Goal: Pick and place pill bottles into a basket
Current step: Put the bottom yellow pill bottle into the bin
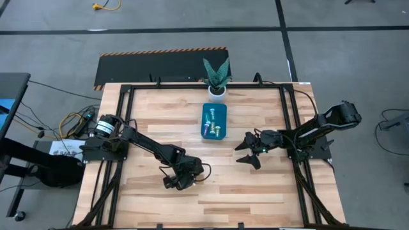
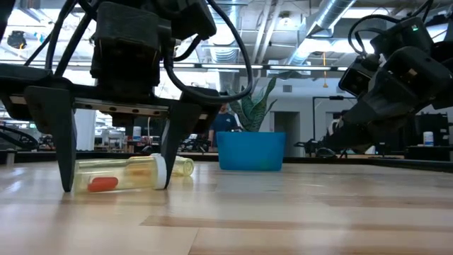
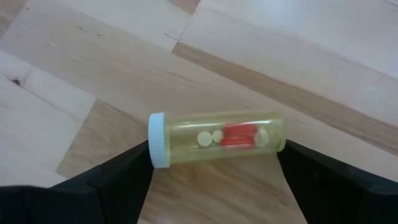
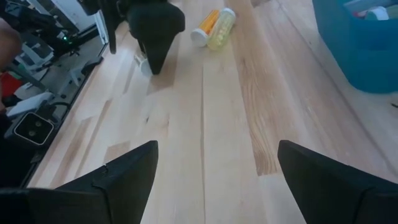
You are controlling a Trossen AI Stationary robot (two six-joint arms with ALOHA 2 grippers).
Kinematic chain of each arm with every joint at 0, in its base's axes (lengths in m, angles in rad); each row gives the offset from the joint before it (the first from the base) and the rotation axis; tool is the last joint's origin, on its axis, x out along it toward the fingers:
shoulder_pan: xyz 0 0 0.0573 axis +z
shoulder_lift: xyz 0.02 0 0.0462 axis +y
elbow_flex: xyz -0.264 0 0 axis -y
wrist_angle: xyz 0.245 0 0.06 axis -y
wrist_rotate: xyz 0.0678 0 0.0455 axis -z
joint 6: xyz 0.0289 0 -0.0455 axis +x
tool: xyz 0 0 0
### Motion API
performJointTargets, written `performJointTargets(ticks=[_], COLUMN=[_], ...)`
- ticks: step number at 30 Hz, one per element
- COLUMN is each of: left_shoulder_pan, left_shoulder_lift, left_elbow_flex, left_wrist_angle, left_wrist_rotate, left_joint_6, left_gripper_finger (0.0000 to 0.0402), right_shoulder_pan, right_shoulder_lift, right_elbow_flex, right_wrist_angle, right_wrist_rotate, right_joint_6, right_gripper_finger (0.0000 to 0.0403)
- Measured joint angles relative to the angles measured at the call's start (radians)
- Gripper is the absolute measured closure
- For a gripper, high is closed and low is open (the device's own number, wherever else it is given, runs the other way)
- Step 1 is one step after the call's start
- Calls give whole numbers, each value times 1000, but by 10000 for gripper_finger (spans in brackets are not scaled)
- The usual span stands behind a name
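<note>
Bottle between the fingers of the left end effector (image 2: 117, 180)

Yellow pill bottle (image 3: 216, 138) lies flat on the counter (image 1: 255, 191), long axis across the wide-open fingers; right end effector (image 1: 251, 151) waits open, near the basket (image 1: 214, 121).

No text, label, brand or number can be read on anything shown.

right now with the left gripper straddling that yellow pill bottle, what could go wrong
The yellow pill bottle lies on its side between the open fingers of the left gripper; being round, it may roll or squirt out as they close. A second bottle lies close behind and could get knocked. The right gripper waits open beside the basket.
</note>
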Motion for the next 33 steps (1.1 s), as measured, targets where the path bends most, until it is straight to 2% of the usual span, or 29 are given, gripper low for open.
performJointTargets(ticks=[10, 25, 33], left_shoulder_pan=[-2, -2, -1], left_shoulder_lift=[3, 3, 2], left_elbow_flex=[-1, -1, -1], left_wrist_angle=[28, 31, 27], left_wrist_rotate=[49, 43, 55], left_joint_6=[-2, -2, -3], left_gripper_finger=[72, 74, 129], right_shoulder_pan=[0, 0, 0], right_shoulder_lift=[0, 0, 0], right_elbow_flex=[0, 0, 0], right_wrist_angle=[0, 0, 0], right_wrist_rotate=[0, 0, 0], right_joint_6=[0, 0, 0], right_gripper_finger=[76, 76, 76])
